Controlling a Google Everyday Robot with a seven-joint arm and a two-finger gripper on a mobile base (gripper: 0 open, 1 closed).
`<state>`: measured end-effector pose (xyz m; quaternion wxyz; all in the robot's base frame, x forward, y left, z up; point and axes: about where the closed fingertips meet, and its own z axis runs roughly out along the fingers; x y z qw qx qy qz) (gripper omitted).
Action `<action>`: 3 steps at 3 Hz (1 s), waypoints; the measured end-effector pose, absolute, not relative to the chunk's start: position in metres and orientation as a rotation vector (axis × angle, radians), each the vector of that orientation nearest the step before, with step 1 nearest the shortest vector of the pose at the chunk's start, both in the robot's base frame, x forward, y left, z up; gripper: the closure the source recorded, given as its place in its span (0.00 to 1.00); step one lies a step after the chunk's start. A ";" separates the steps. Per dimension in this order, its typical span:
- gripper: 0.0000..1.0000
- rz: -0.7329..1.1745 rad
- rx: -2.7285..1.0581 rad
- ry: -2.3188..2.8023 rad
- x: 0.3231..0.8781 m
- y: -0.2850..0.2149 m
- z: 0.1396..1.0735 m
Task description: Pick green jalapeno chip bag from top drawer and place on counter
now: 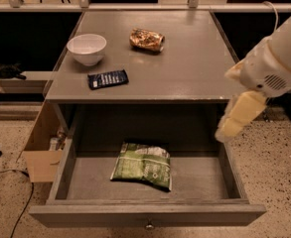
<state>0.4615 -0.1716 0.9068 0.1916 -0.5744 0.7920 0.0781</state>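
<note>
The green jalapeno chip bag (143,165) lies flat in the middle of the open top drawer (145,214), which is pulled out toward the camera with its small knob at the front. The counter (184,68) is the grey tabletop above it. My gripper (230,124) hangs at the end of the white arm (274,58) at the right. It is over the drawer's right wall, just below the counter's front right corner, well above and to the right of the bag. It holds nothing that I can see.
On the counter stand a white bowl (87,48), a flat dark blue packet (108,79) and a brown-gold can on its side. An open cardboard box (40,150) sits on the speckled floor left of the drawer. A cable (16,202) lies at the bottom left.
</note>
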 end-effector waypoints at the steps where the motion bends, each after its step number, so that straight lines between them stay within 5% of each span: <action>1: 0.00 0.312 -1.590 2.251 0.469 -0.142 0.865; 3: 0.00 0.361 -1.544 2.228 0.467 -0.143 0.868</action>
